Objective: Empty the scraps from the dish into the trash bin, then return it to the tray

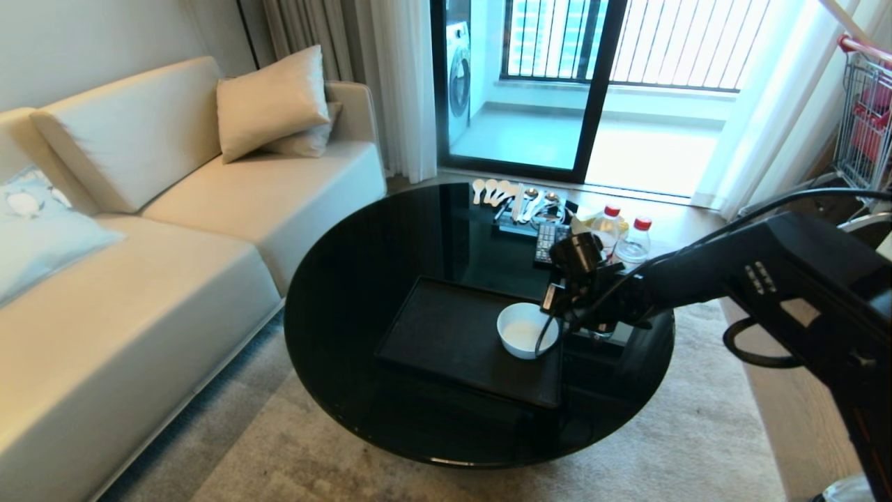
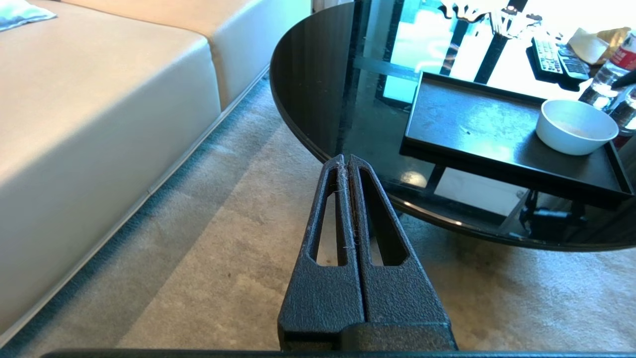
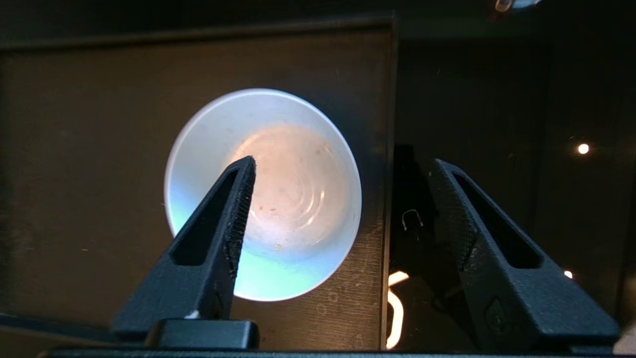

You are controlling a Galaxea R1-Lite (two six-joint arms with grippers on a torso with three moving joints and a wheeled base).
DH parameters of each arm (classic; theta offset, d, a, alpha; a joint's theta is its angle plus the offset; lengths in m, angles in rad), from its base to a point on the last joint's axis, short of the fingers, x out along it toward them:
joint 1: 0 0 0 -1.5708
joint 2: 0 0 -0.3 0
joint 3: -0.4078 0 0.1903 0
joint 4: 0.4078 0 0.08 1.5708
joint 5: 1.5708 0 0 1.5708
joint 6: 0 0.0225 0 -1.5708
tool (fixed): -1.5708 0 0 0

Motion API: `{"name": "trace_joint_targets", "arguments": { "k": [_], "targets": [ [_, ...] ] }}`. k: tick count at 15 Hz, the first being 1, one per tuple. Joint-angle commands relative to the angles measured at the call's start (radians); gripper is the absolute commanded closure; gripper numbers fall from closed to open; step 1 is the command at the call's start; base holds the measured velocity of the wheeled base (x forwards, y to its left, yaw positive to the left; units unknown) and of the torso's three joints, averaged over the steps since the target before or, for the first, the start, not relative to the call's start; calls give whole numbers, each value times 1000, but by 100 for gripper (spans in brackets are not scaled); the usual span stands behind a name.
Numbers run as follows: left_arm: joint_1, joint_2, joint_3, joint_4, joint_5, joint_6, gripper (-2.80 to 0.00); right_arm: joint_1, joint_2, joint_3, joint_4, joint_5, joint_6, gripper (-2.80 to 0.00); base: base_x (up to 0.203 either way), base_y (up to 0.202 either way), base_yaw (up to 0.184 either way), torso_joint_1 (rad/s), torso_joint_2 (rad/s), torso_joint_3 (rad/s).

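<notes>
The dish [image 1: 519, 329], a small white bowl, stands upright on the right part of the black tray [image 1: 446, 335]. Only a few tiny crumbs show inside the dish [image 3: 298, 199]; no scraps are seen. My right gripper [image 3: 342, 161] hangs open just above the bowl's right side. One finger [image 3: 218, 233] is over the bowl's inside, the other is past the tray's [image 3: 99, 149] right rim, and neither grips anything. In the head view the right gripper [image 1: 554, 317] sits at the bowl's right edge. My left gripper [image 2: 345, 160] is shut and parked low beside the table. The trash bin's edge just shows at the bottom right corner of the head view.
The tray lies on a glossy black round table [image 1: 348, 293]. Behind it are remote controls [image 1: 547, 240], two red-capped bottles [image 1: 624, 233] and spoons [image 1: 495, 189]. A cream sofa [image 1: 174, 244] runs along the left, and a shopping cart [image 1: 864, 118] stands at the far right.
</notes>
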Motion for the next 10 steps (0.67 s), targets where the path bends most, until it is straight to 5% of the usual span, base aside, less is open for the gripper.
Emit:
{"name": "trace_joint_targets", "arguments": {
  "k": [1,5,6,7,10],
  "targets": [
    [0,0,0,0,0,-1,0,7,-158,33,-1,-12,-34,-280,0,0,0,0,0,0],
    [0,0,0,0,0,-1,0,31,-470,175,0,-23,-217,-280,0,0,0,0,0,0],
    [0,0,0,0,0,-1,0,34,-552,224,1,-33,-267,-45,0,0,0,0,0,0],
    [0,0,0,-1,0,-1,0,33,-624,280,1,-42,-314,0,0,0,0,0,0,0],
    [0,0,0,0,0,-1,0,11,-859,454,-6,-56,-442,0,0,0,0,0,0,0]
  ]
}}
